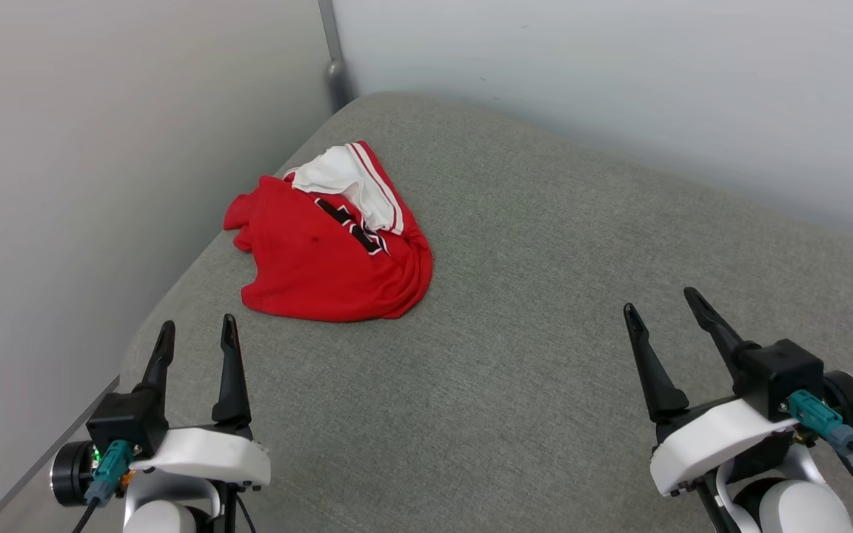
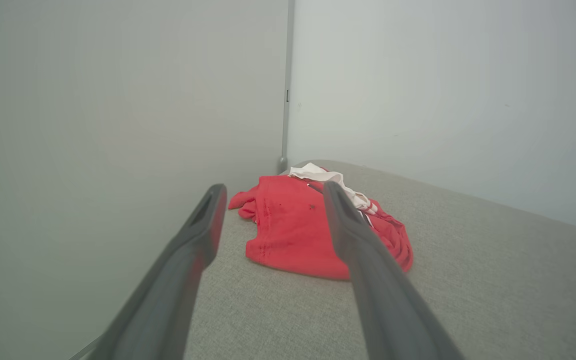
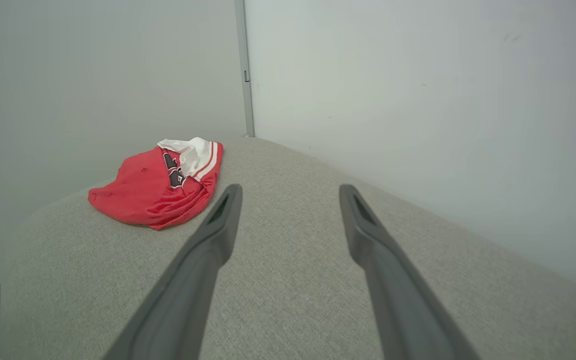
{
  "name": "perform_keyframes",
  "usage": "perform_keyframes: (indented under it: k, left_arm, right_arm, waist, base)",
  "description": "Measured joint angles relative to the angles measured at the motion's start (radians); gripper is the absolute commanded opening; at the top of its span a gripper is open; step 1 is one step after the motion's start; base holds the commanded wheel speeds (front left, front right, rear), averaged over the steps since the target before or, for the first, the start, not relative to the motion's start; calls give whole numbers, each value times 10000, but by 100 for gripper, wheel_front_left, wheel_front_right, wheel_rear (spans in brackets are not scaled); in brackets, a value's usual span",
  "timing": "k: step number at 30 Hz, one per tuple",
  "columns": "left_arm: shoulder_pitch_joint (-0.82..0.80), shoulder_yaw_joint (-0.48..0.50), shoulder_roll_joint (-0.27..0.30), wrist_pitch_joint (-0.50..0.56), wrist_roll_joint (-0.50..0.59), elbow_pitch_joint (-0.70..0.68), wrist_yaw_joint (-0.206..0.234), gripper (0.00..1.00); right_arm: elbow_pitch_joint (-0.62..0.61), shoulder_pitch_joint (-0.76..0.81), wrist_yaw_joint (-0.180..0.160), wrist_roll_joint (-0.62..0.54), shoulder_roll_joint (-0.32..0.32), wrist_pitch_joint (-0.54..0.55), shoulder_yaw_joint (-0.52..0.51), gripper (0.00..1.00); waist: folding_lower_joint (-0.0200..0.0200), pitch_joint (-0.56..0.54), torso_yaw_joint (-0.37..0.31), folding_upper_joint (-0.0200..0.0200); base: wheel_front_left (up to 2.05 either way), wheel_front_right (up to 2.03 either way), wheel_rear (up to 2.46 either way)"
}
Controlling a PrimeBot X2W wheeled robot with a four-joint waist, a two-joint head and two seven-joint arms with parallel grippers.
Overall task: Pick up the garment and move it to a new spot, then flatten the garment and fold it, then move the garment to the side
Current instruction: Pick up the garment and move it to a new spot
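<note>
No step appears complete: the garment point(image 1: 323, 266) lies crumpled ahead of the left end effector point(image 1: 198, 320), well apart from the right end effector point(image 1: 659, 298). Both stand spread and empty.

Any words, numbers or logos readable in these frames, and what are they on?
Nothing can be read.
On the crumpled red jersey shirt with a white sleeve: black white-edged lettering, only fragments showing between folds; unreadable.
On the grey fabric surface and pale walls: no text.
</note>
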Motion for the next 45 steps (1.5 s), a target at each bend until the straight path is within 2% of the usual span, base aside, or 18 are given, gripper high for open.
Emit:
perform_keyframes:
  k: [7,11,15,19,23,31,36,43,44,45]
  left_arm:
    - [-1128,-128,188,0,-77,431,-412,100]
    - [-2600,92,775,261,-500,732,-625,100]
    - [-4254,439,1503,1076,-1126,1035,-775,100]
    - [-5570,593,2370,2460,-1801,1574,-880,100]
    - [-6646,491,3120,4412,-2752,2412,-932,100]
    - [-7898,-274,4291,7929,-4523,3705,-965,100]
    - [-8089,-518,4684,9572,-4824,4704,-959,100]
    - [-8054,-589,4897,11217,-5189,5674,-621,100]
    - [-8058,-485,4853,11285,-5311,5720,-610,76]
    - [-8077,-430,4844,11331,-5440,5756,-585,40]
  right_arm:
    - [-178,-12,0,-94,0,92,-207,100]
    - [-447,-232,0,-324,4,278,-88,100]
    - [-635,-545,0,-510,12,368,-96,100]
    - [-813,-854,0,-639,10,368,-240,100]
    - [-851,-1127,0,-679,6,355,-311,100]
    - [-945,-1723,0,-811,6,336,-138,100]
    - [-1060,-2015,0,-922,6,355,-115,100]
    - [-1089,-2080,0,-936,6,364,-117,100]
    - [-1095,-2084,0,-936,4,360,-121,100]
    - [-1095,-2084,0,-936,4,360,-140,100]
  waist:
    - [0,261,-30,0]
    - [0,603,-304,0]
    - [0,1180,-829,0]
    - [1,1880,-1389,0]
    - [1,2632,-1932,0]
    - [2,3996,-2814,0]
    - [2,4687,-3254,0]
    - [1,5292,-3638,0]
    - [1,5345,-3664,0]
    - [0,5387,-3677,0]
  base:
    - [0,0,0]
    - [0,0,0]
    - [0,0,0]
    - [0,0,0]
    - [0,0,0]
    - [0,0,0]
    - [0,0,0]
    - [0,0,0]
    - [0,0,0]
    - [0,0,0]
